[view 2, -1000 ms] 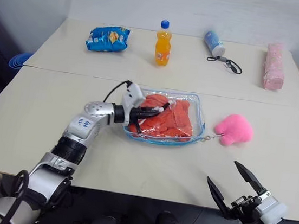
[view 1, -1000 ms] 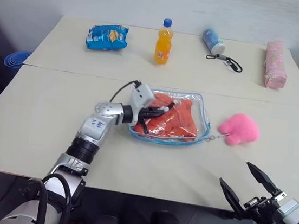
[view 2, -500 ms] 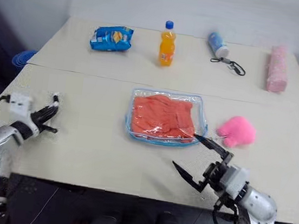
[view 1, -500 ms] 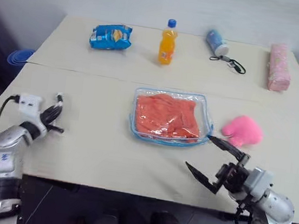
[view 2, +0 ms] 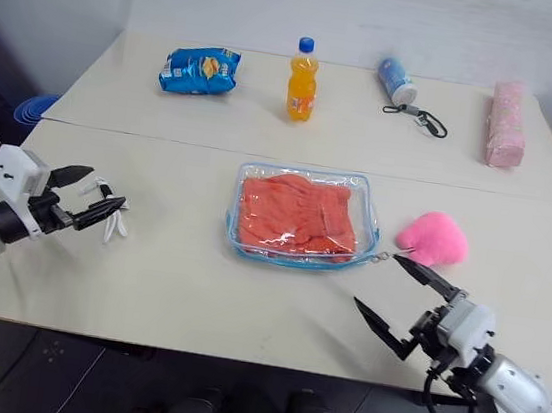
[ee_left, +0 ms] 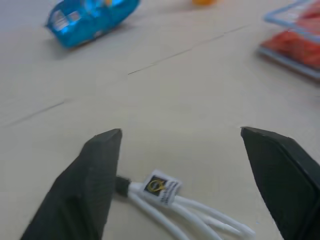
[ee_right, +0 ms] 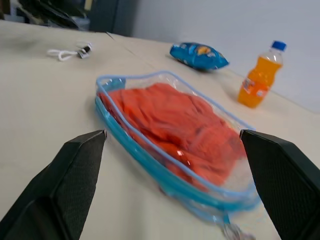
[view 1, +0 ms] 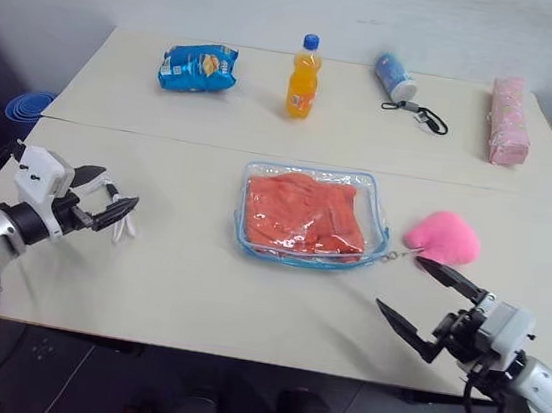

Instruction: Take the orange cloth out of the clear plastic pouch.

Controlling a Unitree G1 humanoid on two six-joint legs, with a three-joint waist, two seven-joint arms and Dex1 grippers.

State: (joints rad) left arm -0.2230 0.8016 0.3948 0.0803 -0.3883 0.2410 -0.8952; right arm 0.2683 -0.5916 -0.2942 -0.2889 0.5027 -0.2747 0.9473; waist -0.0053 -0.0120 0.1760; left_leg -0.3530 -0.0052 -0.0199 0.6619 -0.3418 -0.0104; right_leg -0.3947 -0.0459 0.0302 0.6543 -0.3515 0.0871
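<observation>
We see the clear plastic pouch (view 1: 313, 216) lying flat at the centre of the frame on the table (view 1: 195, 287), with the orange cloth (view 1: 303, 213) inside it. Our left gripper (view 1: 105, 208) sits at the left edge of the frame, well apart from the pouch, its fingers spread wide and empty over a small white cable (view 1: 125, 224) on the table. Our right gripper (view 1: 427, 304) hovers at the lower right, fingers also spread and holding nothing, just below the pouch's lower right corner and near the pink plush toy (view 1: 442, 238).
</observation>
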